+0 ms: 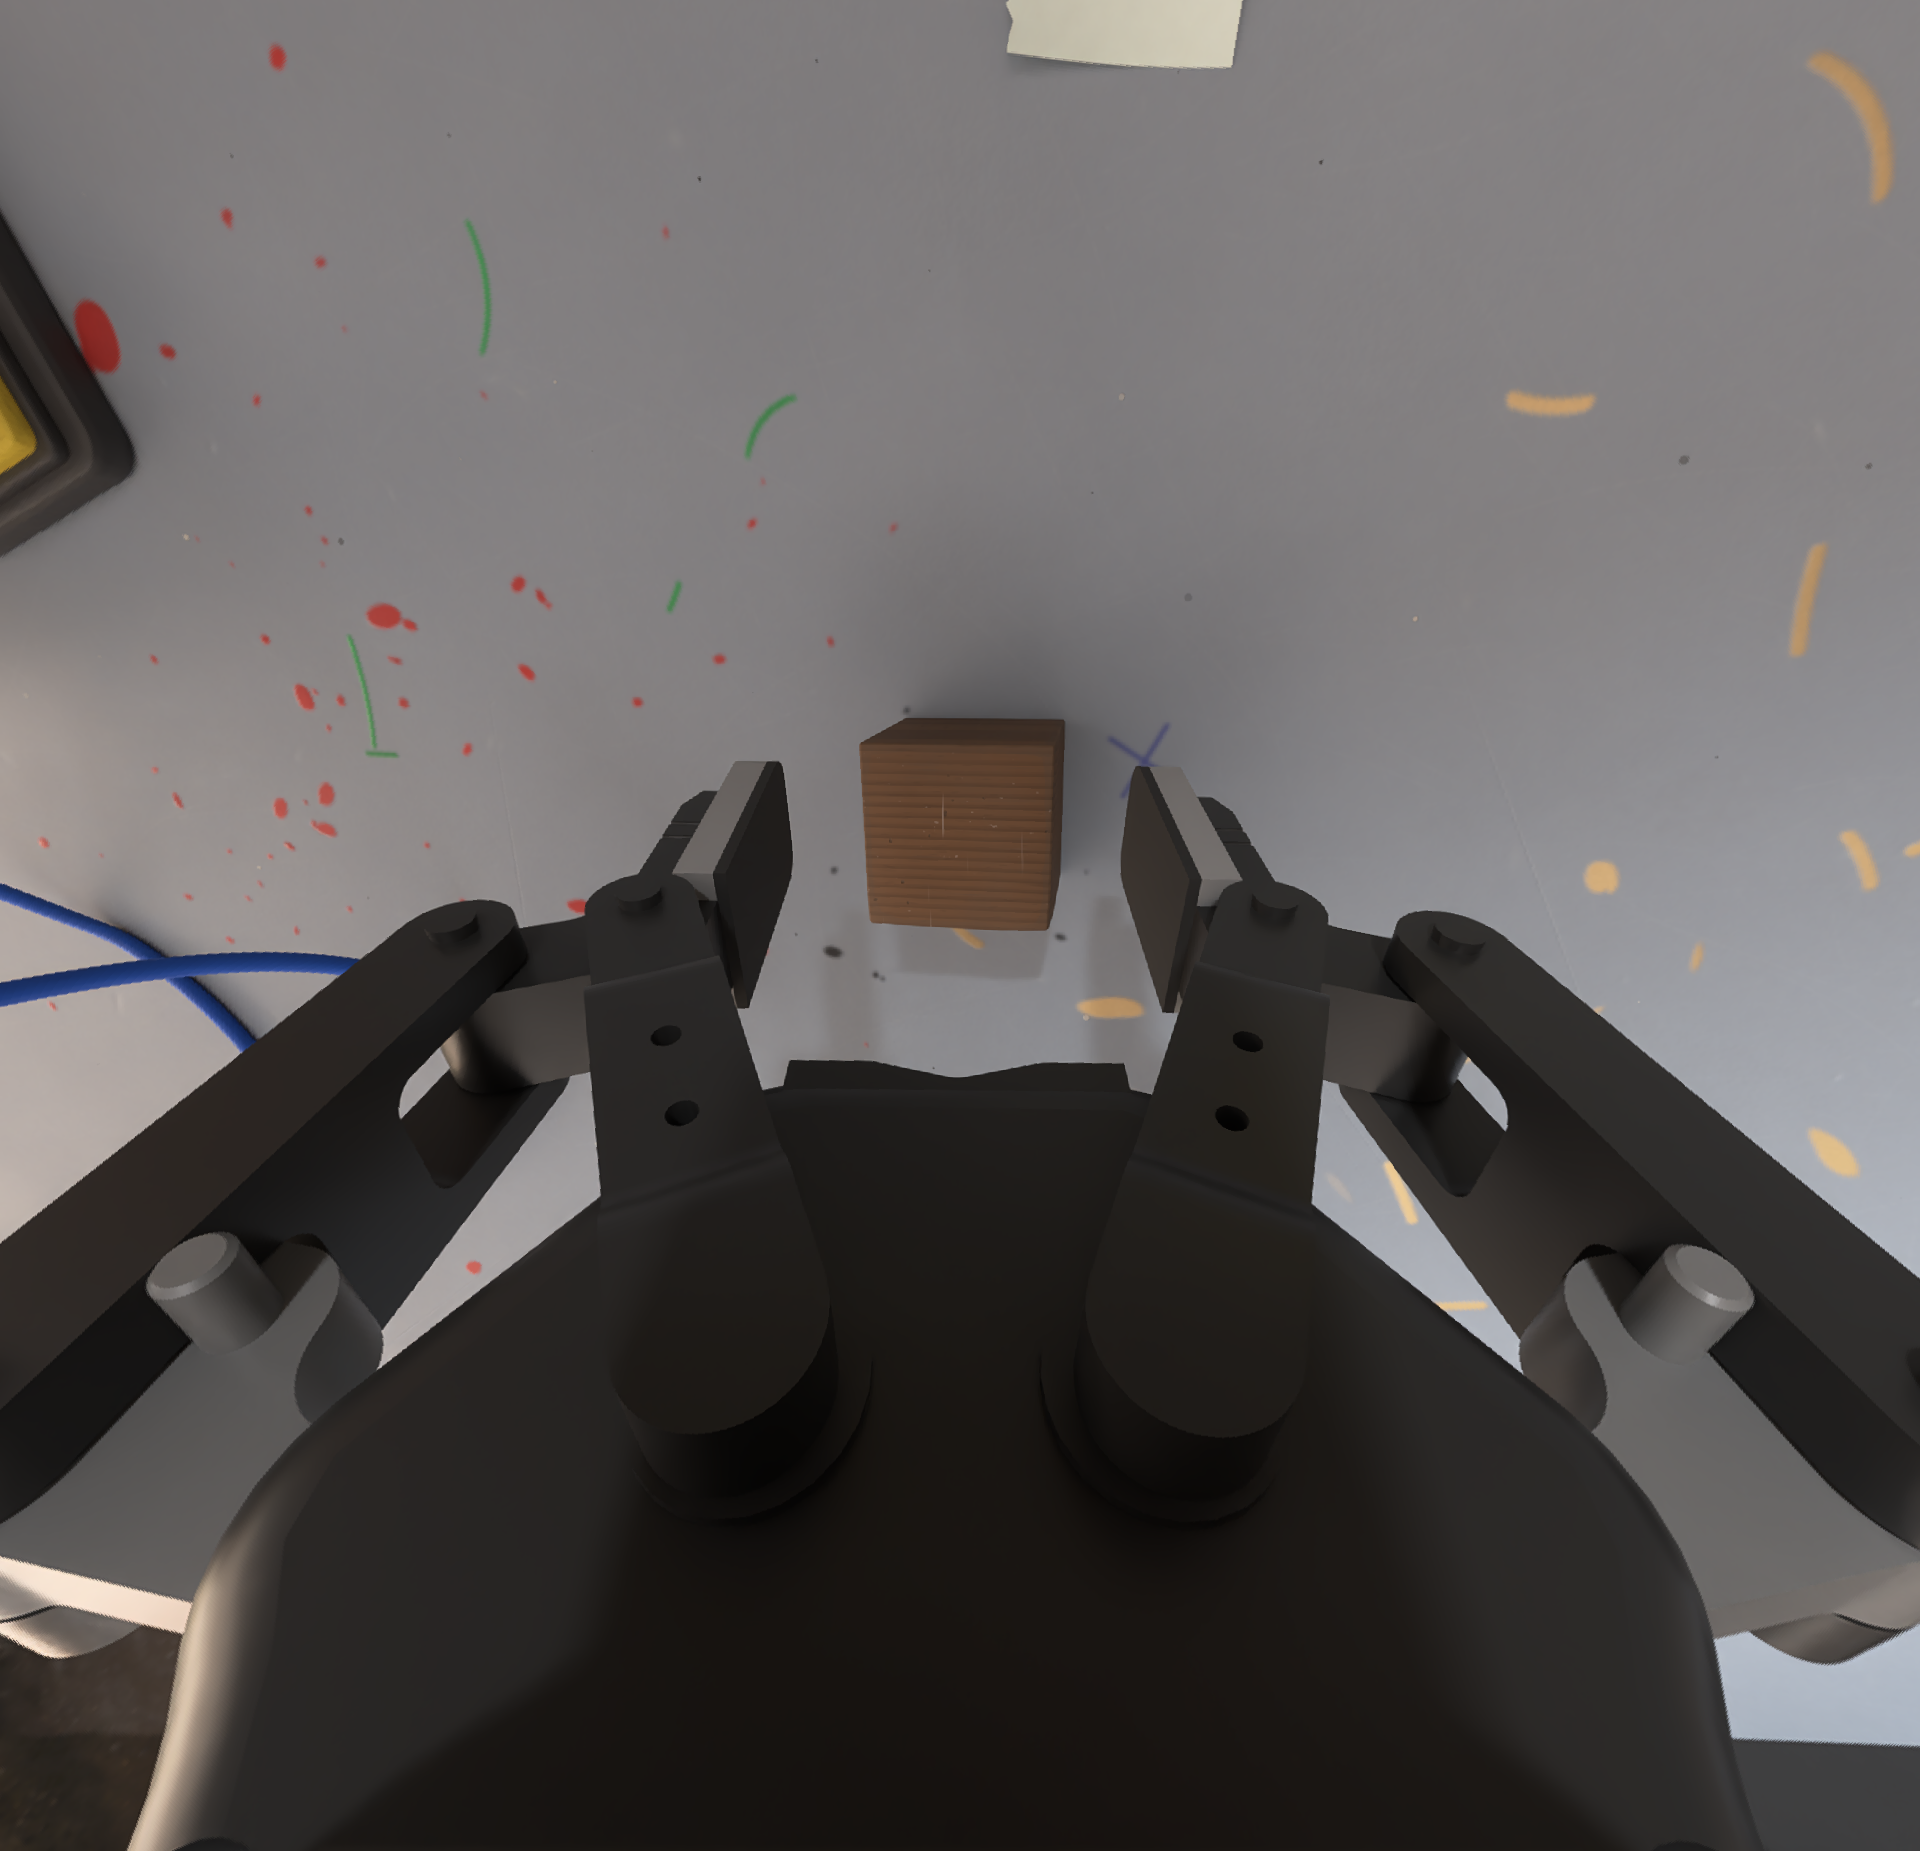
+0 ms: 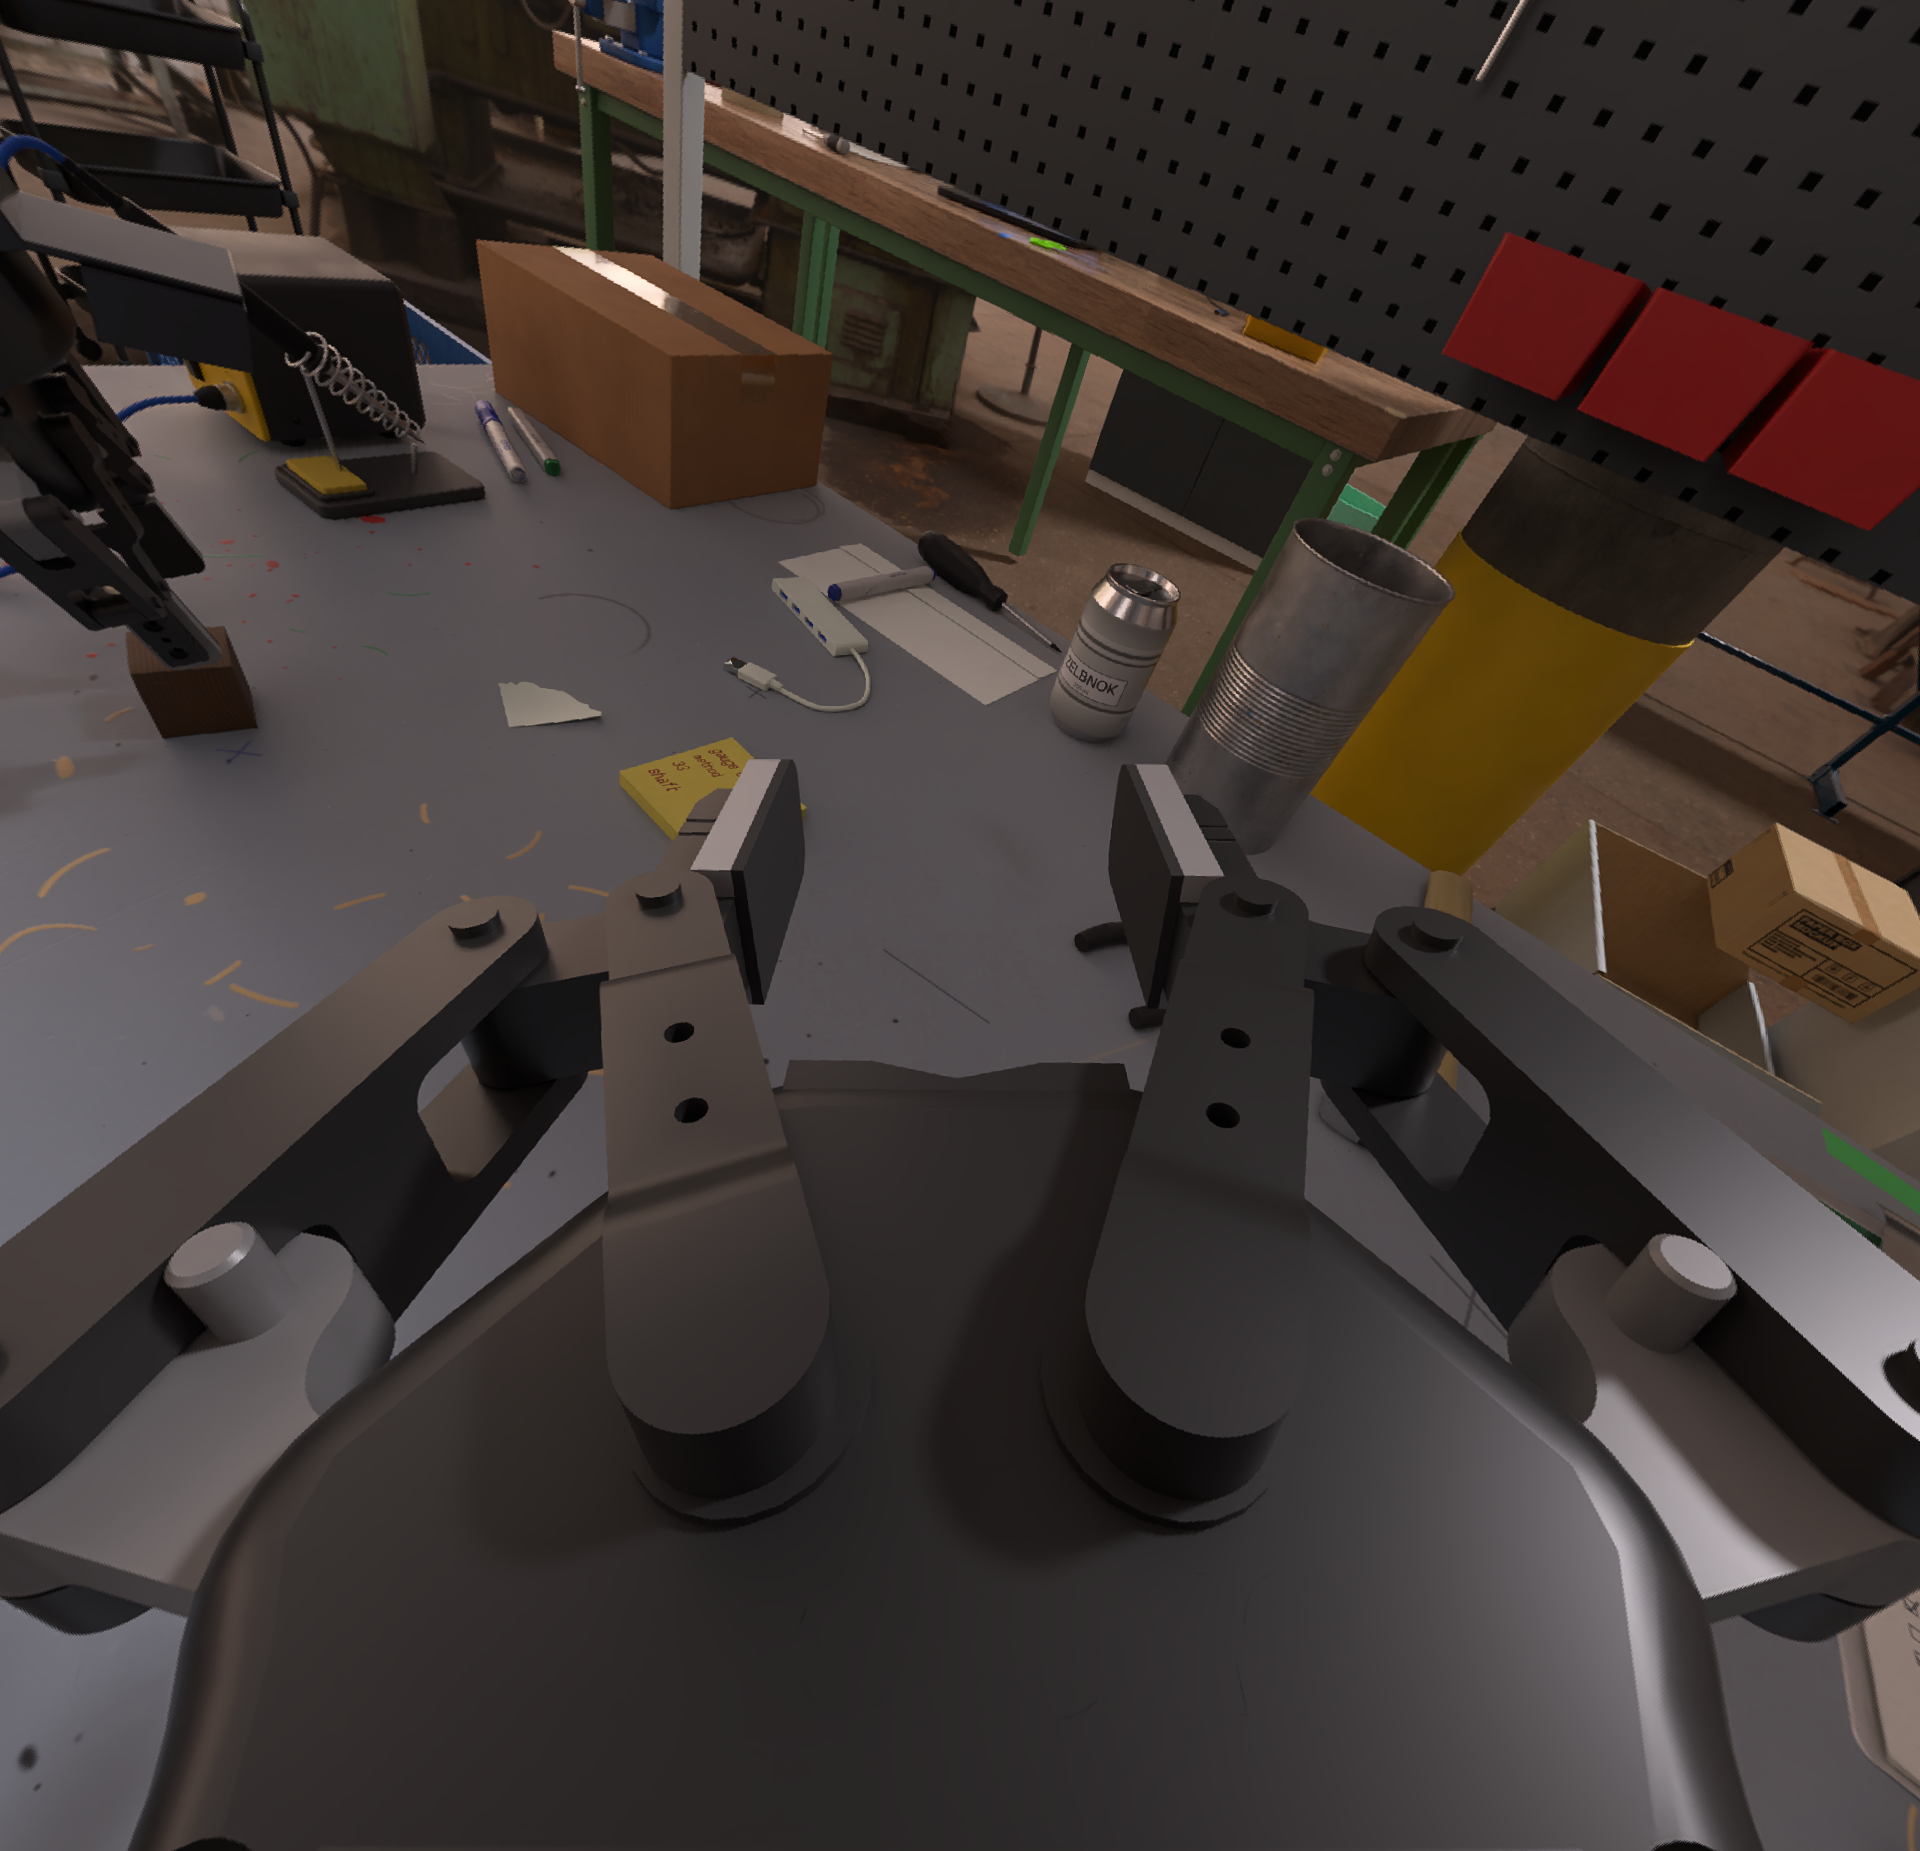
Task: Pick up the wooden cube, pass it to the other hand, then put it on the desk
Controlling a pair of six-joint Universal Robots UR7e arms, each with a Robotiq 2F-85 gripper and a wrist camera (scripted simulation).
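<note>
Wooden cube sits on the grey desk, between the spread fingers of the left gripper
Risk, as I judge it: a gap shows on each side of the cube, so a lopsided squeeze could nudge or twist it before it is clamped. Left jaws are released, wider than the cube, touching nothing; the right gripper, well apart from the cube, also gapes, holding nothing

Matte black left end effector, grey pins, paired screw holes
</note>
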